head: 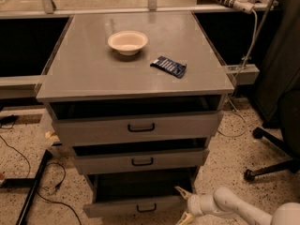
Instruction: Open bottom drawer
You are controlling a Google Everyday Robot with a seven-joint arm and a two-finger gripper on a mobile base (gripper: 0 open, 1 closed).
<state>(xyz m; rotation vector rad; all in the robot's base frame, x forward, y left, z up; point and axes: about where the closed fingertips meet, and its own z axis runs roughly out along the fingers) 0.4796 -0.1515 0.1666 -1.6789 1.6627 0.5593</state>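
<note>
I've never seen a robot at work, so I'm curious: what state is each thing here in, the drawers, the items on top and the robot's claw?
bottom drawer: pulled out partway, the farthest of the three.
middle drawer: open a little.
top drawer: open a little.
bowl: upright, looks empty.
blue packet: lying flat.
gripper: open, at the bottom drawer's right end.

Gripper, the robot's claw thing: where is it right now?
In the camera view the gripper sits low at the bottom right, fingers spread, at the right end of the pulled-out bottom drawer.
</note>
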